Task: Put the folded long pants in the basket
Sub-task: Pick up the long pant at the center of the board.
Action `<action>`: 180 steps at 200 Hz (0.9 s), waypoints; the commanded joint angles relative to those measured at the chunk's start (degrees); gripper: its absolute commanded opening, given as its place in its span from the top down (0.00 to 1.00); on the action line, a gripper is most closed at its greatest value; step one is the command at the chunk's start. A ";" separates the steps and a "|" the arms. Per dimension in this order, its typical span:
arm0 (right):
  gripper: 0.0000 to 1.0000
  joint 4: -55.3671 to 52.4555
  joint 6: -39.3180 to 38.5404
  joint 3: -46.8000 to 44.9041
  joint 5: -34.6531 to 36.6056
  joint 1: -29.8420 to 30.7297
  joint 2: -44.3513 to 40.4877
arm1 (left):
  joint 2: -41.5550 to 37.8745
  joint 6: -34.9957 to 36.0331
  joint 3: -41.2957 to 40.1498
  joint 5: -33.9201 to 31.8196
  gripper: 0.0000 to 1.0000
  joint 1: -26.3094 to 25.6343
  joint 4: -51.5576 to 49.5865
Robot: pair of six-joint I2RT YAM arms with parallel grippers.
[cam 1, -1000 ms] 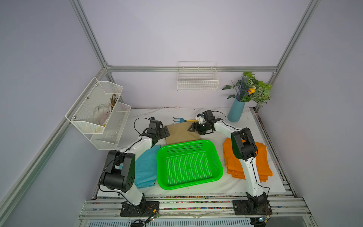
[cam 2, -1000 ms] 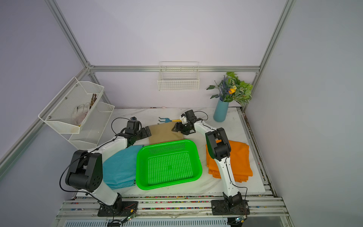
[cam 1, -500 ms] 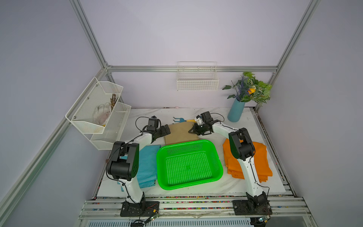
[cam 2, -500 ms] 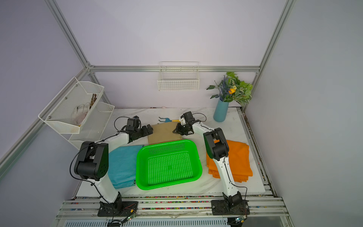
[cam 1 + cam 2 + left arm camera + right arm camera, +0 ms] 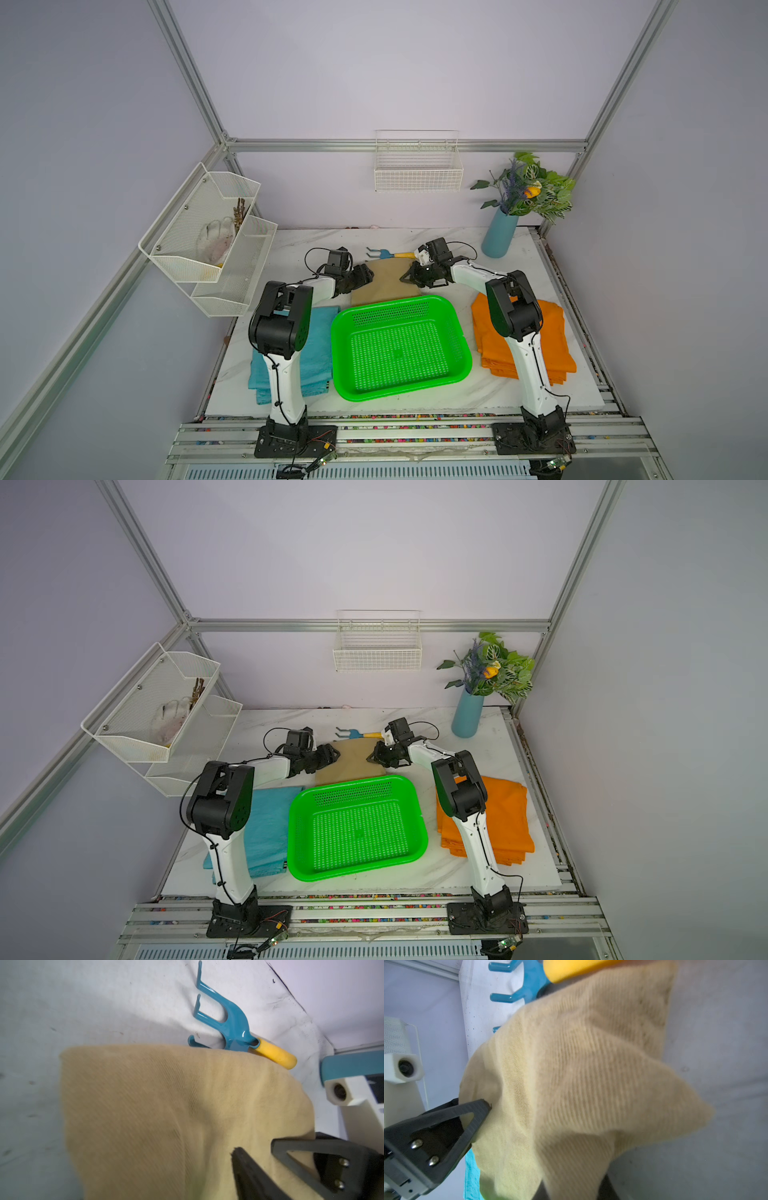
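**Basket** (image 5: 390, 311): green, perforated, front centre of the surface (image 5: 457, 395). All three pants lie outside it.

**Tan pants** (image 5: 386, 284): just behind the basket's far rim, with one tool at each side edge. The right wrist view shows the cloth (image 5: 591, 1084) drawn up into a loose peak.

**Teal pants** (image 5: 320, 332): flat, just left of the basket (partly hidden by the left arm).

**Orange pants** (image 5: 552, 332): flat, right of the basket, behind the right arm.

**Left tool** (image 5: 253, 1146): at the tan pants' left edge. The jaws are partway together with cloth showing between them. They do not pinch it yet.

**Right tool** (image 5: 405, 277): at the right edge, clamped on the tan pants, the fabric bunching toward the jaws.

**Hand rake** (image 5: 234, 1028): blue head, yellow handle, against the tan pants' far edge.

**Vase** (image 5: 500, 237): blue, holding greenery, far right corner.

**Wire wall basket** (image 5: 417, 166): on the back wall.

**Mesh rack** (image 5: 208, 237): on the left wall.
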 commanded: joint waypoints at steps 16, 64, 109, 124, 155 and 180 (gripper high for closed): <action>1.00 1.40 1.32 0.09 2.87 0.04 -0.36 | 3.39 -4.89 0.39 5.85 1.00 -1.88 -3.46; 1.00 0.43 1.50 7.03 3.62 -0.08 -3.73 | -0.36 -5.24 12.24 4.00 1.00 -1.84 -11.80; 1.00 -1.24 0.19 13.05 3.94 -0.65 -10.04 | -8.12 -2.78 19.49 0.92 1.00 -1.97 -16.31; 1.00 -1.81 -0.38 13.18 4.15 -0.73 -12.65 | -10.80 -2.65 19.86 0.62 1.00 -1.95 -17.84; 1.00 -5.42 -2.99 11.13 4.23 -0.64 -18.78 | -18.88 -3.27 15.30 0.66 1.00 -2.74 -18.76; 1.00 -8.87 -5.97 6.46 4.84 -0.46 -25.77 | -26.42 -3.99 9.57 1.36 1.00 -4.14 -20.24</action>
